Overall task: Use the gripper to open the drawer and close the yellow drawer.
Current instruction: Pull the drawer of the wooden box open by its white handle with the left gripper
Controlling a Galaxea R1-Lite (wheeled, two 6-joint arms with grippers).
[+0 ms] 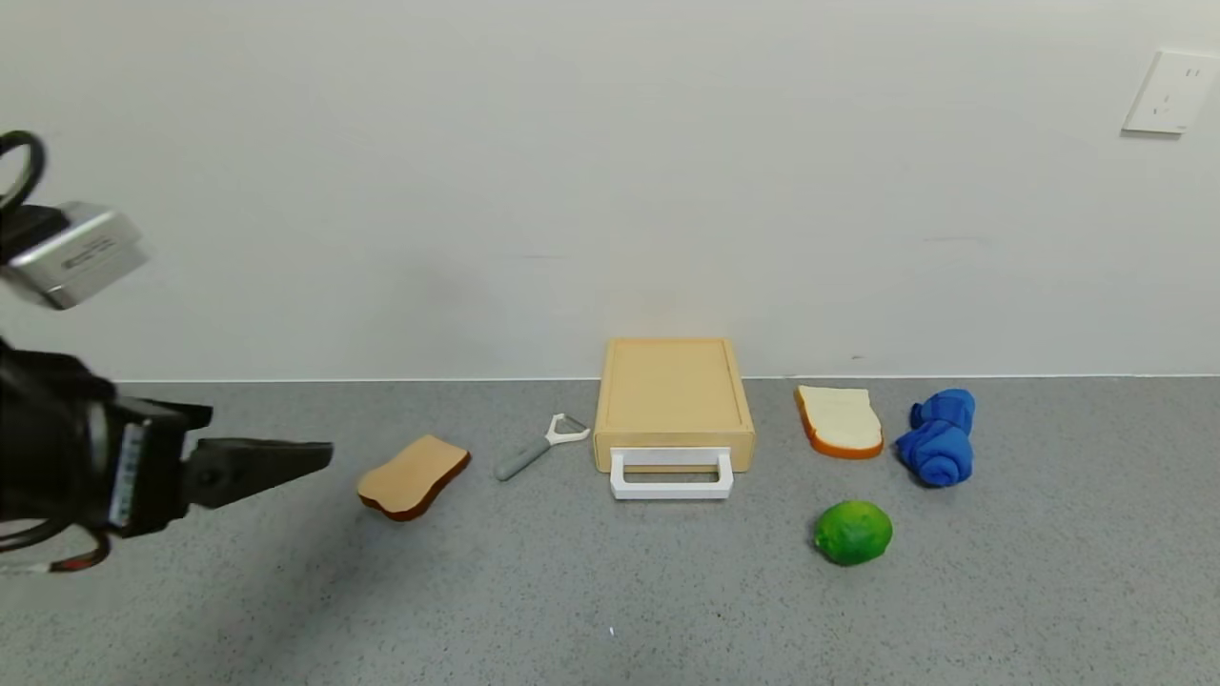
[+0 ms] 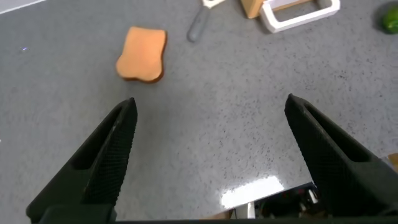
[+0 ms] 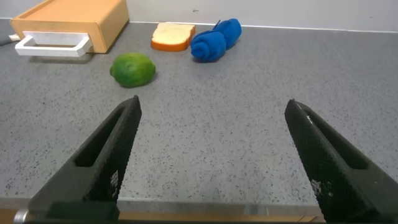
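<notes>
The pale yellow-tan drawer (image 1: pixel 672 395) lies flat against the back wall at the table's middle, shut, with its white loop handle (image 1: pixel 671 474) facing me. It also shows in the left wrist view (image 2: pixel 298 12) and the right wrist view (image 3: pixel 68 25). My left gripper (image 1: pixel 315 455) is open and empty, raised above the table's left side, well left of the drawer. In its wrist view (image 2: pixel 211 109) only bare table lies between the fingers. My right gripper (image 3: pixel 212 109) is open and empty, raised near the table's front edge, out of the head view.
A tan bread slice (image 1: pixel 414 476) and a grey-handled peeler (image 1: pixel 538 446) lie left of the drawer. A white bread slice (image 1: pixel 839 420), a blue rolled cloth (image 1: pixel 939 435) and a green lime (image 1: pixel 852 532) lie to its right. The grey table (image 1: pixel 610 610) ends at the wall.
</notes>
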